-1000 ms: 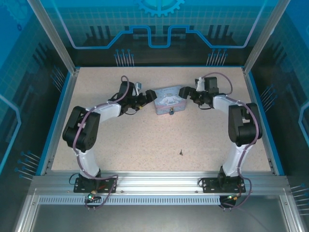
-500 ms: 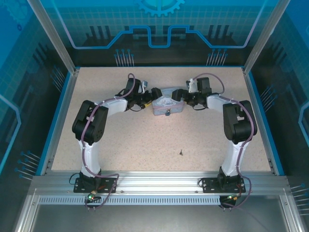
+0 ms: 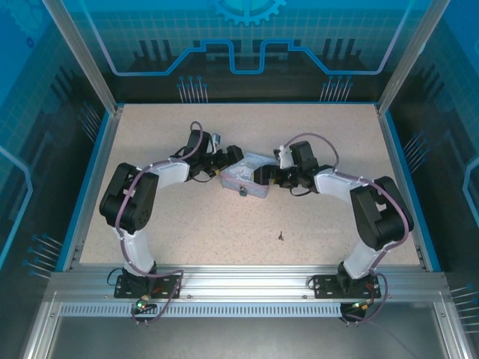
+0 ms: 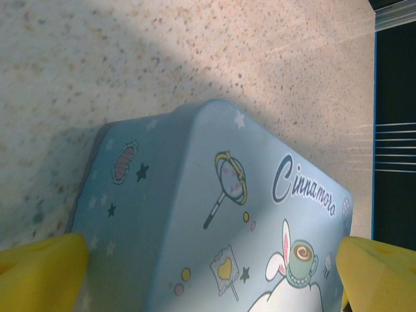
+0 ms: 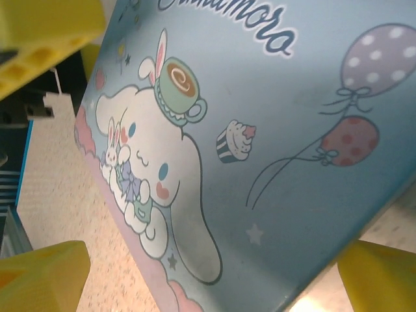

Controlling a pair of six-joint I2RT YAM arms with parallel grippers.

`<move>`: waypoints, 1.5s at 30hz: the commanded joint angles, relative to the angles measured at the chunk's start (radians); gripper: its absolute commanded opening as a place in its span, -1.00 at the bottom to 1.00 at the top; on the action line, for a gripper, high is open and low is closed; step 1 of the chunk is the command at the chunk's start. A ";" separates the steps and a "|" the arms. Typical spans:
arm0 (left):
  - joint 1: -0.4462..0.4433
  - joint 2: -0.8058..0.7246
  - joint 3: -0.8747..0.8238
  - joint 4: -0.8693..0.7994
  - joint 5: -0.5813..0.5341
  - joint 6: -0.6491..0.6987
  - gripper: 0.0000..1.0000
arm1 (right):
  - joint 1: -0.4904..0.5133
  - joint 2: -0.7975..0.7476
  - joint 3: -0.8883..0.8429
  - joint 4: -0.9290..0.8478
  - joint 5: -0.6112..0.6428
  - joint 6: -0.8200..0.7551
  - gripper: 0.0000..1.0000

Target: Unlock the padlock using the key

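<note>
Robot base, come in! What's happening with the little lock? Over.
Left end effector and right end effector straddle the tin, grip unclear. Padlock on tin's near side. Key loose on table, apart from both. Nothing blocks key.

A pale blue cartoon-printed tin point(image 3: 253, 174) is lying near the middle of the speckled beige desk point(image 3: 209, 224), skewed to its edges. Blue panels point(image 3: 45, 149) are enclosing the desk.

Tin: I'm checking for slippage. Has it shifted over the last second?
Yes: the tin slid toward the near edge and slightly left, closer to the unmoved key.
</note>
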 commanded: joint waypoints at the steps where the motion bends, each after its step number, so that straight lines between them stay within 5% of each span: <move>1: -0.021 -0.069 -0.070 -0.008 0.024 0.006 0.98 | 0.058 -0.051 -0.056 0.044 -0.001 0.027 0.98; 15: 0.030 -0.374 -0.158 -0.139 -0.178 0.147 0.98 | 0.063 -0.390 -0.135 -0.392 0.363 -0.012 1.00; 23: 0.030 -0.615 -0.272 -0.154 -0.171 0.184 0.98 | 0.127 -0.549 -0.245 -0.647 0.333 0.156 0.53; 36: 0.035 -0.749 -0.384 -0.141 -0.169 0.183 0.98 | 0.348 -0.345 -0.149 -0.742 0.435 0.277 0.12; 45: 0.050 -0.764 -0.413 -0.124 -0.133 0.168 0.98 | 0.403 -0.189 -0.076 -0.751 0.475 0.307 -0.05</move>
